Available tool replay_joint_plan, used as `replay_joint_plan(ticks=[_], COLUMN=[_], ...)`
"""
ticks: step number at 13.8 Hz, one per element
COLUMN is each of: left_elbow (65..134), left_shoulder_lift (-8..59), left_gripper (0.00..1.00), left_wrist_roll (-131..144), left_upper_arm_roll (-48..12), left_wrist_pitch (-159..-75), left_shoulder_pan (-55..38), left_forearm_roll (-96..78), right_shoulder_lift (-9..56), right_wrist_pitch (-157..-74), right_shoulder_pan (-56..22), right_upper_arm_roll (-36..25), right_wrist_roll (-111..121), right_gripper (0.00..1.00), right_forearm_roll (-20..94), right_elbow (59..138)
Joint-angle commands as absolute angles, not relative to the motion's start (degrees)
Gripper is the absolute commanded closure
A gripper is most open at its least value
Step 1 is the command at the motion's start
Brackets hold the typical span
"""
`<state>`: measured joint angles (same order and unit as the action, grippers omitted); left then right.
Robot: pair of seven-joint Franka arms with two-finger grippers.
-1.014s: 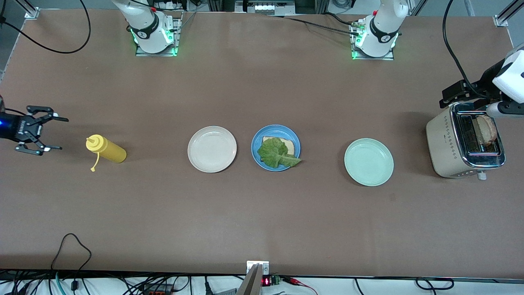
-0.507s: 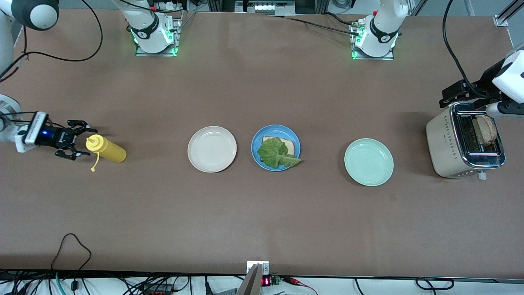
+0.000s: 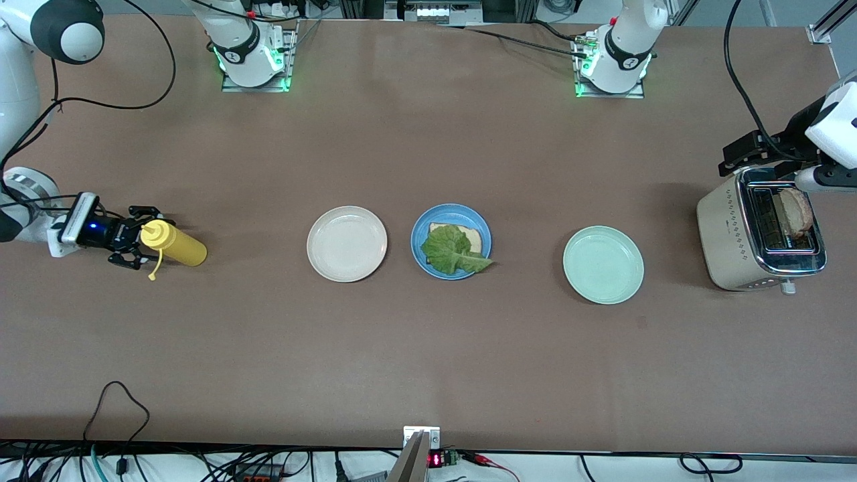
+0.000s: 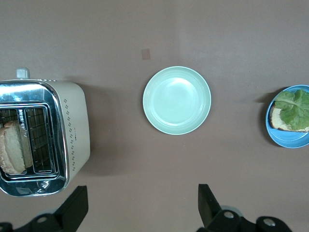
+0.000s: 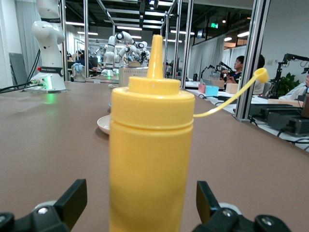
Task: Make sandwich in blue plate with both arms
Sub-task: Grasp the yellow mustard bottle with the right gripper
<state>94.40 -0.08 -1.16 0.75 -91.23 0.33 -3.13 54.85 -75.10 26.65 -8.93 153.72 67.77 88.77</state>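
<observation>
Both arms were glossy white with black joint bands. Their bases [image 3: 253, 50] glowed green on metal plates. Black cables trailed off them. The right hand [image 3: 131, 236] was black, with a blue light.

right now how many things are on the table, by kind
plates: 3 — beige plate, blue plate, mint plate
bread slices: 2 — on the blue plate, in the toaster
lettuce leaves: 1
yellow squeeze bottles: 1
toasters: 1
total: 8

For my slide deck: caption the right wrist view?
Open right gripper straddling an upright yellow squeeze bottle, cap dangling.
</observation>
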Motion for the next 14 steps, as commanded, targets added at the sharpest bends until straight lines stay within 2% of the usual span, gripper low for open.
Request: replay_joint_plan(ticks=[1,4,5,6,7,8,12,14], left_elbow=[94.8,94.8,94.8,94.8,94.8,94.8,94.8,94.8], left_shoulder_lift=[-0.8,-0.8,-0.8,-0.8,-0.8,-0.8,-0.8,-0.8], left_gripper=[0.00,0.00,0.00,0.00,0.00,0.00,0.00,0.00], left_wrist_roll=[-1.2,-1.1,-1.1,-1.1,-1.1,-1.1,-1.1,-1.1], left_upper_arm_roll=[1.1,1.1,1.1,1.1,1.1,1.1,1.1,1.1], left_wrist_pitch=[-90.5,-90.3,-90.3,-90.2,-90.3,-90.3,-90.3,-90.3], left_shoulder_pan=[0.1,0.1,0.0,0.0,0.0,0.0,0.0,0.0], left_forearm_roll=[-2.3,-2.3,-2.3,-2.3,-2.3,-2.3,-2.3,-2.3], right_shoulder_lift=[56.6,56.7,56.7,56.7,56.7,56.6,56.5,55.8], right_wrist_pitch=[-74.8,-74.7,-74.8,-74.8,-74.7,-74.7,-74.6,-74.7], right_shoulder_pan=[25.1,23.5,23.4,23.3,23.3,23.3,23.2,21.9], right_upper_arm_roll=[-8.5,-8.5,-8.5,-8.5,-8.6,-8.6,-8.6,-8.6], right_wrist_roll=[154.1,154.1,154.1,154.1,154.1,154.0,153.7,152.8], right_gripper=[0.00,0.00,0.09,0.34,0.53,0.64,0.78,0.79], right_forearm_roll=[70.3,71.5,71.6,71.6,71.5,71.5,71.1,71.1], right_elbow=[87.5,87.5,87.5,87.5,87.5,87.5,87.5,87.5])
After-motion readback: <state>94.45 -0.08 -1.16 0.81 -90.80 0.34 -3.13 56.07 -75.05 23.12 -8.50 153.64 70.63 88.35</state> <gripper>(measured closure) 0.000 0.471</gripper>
